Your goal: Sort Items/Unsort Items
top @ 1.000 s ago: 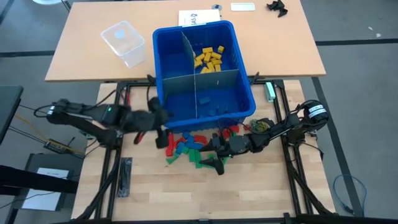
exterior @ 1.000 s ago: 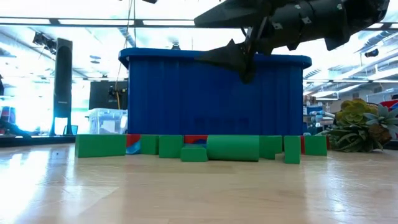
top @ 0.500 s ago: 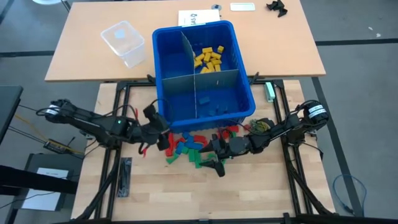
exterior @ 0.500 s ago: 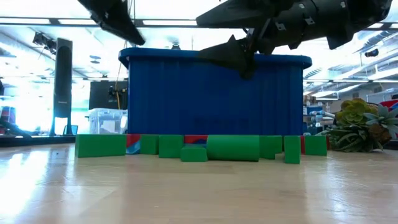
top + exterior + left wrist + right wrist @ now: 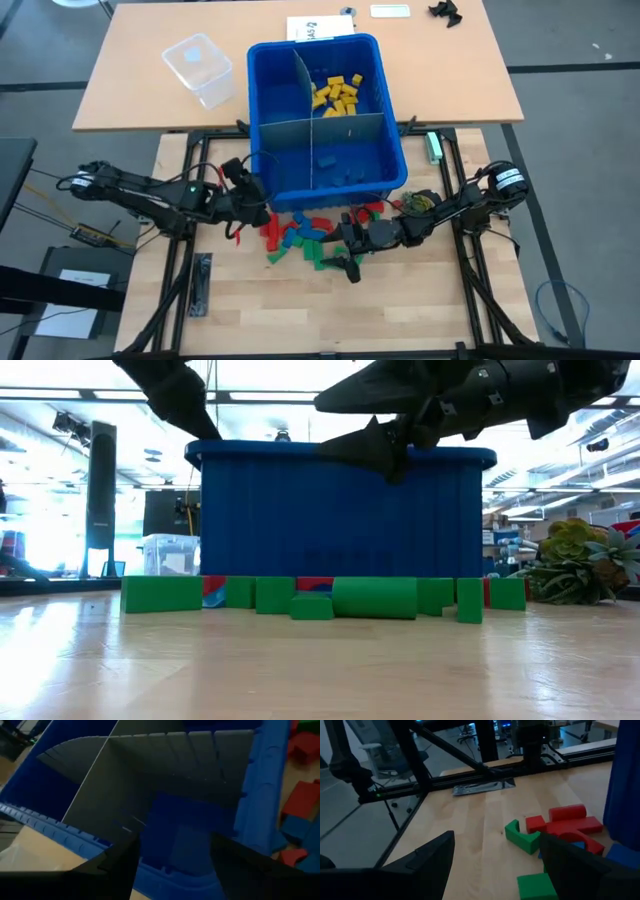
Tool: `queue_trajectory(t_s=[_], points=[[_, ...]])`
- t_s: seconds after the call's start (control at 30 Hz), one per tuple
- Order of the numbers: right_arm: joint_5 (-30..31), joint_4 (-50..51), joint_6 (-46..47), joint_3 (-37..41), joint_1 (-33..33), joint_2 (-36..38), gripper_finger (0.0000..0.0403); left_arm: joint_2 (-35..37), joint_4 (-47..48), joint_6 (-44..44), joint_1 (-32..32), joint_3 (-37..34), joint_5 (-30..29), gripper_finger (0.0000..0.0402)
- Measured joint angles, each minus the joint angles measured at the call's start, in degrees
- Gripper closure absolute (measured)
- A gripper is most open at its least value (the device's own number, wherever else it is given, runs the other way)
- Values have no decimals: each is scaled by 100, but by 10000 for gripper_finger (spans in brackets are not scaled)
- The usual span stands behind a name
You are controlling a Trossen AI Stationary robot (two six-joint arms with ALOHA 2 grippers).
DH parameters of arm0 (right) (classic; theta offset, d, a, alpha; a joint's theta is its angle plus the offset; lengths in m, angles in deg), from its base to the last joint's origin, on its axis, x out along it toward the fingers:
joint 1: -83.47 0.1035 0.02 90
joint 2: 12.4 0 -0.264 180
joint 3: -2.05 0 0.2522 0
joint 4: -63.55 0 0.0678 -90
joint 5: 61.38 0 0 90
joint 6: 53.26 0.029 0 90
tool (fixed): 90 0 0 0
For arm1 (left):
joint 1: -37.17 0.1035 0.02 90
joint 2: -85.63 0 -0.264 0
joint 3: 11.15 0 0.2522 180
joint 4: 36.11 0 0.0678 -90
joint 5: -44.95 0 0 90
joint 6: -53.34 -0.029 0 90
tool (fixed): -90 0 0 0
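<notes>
The blue bin (image 5: 385, 165) stands on the table with grey dividers (image 5: 320, 125) inside; yellow items (image 5: 335, 92) fill its far right compartment and blue ones (image 5: 340, 172) lie in the near right. Red, blue and green items (image 5: 298, 232) lie loose on the table before the bin, seen as a row (image 5: 375, 598) in the low view. My left gripper (image 5: 256, 193) is open at the bin's near left corner (image 5: 165, 875). My right gripper (image 5: 343, 250) hangs open over the loose items, above a green arch (image 5: 522, 837) and red blocks (image 5: 567, 822). My left gripper comes slanting down from the table's left, its open fingers (image 5: 117, 862) standing on either side of the bin's near left corner rim (image 5: 200, 448). One fingertip (image 5: 208, 428) reaches the rim there; whether it presses on it I cannot tell. The bin stands flat on the table.
A clear plastic tub (image 5: 198, 68) and papers (image 5: 315, 28) lie on the far table behind the bin. A potted succulent (image 5: 575, 565) stands at the table's right edge. Bare wood lies near the table's front edge (image 5: 330, 310).
My left gripper has come down toward the bin's near left corner and tipped its fingers downward. The bin has shifted slightly toward the table's left.
</notes>
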Motion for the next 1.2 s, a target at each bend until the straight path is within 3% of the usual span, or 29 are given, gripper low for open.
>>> queue_trajectory(t_s=[0.27,0.43,0.6,0.77,1.0,1.2], points=[[-72,-646,97,1,76,-2,112,97,-105,432,-729,589,167,157],[-82,-701,-182,0,76,0,112,93,-133,1507,-1454,288,649,157],[683,711,-567,-388,51,-2,112,61,-574,2595,-2016,-481,843,157],[839,2580,-750,-1201,-135,-340,112,-255,-1201,2981,-2046,-987,1165,157],[1192,2982,-809,-1832,-360,-1115,112,-913,-1589,3092,-2046,-1023,1214,157],[2306,3017,-1400,-2031,-419,-1584,112,-1149,-1796,3125,-2046,-1023,1282,157]])
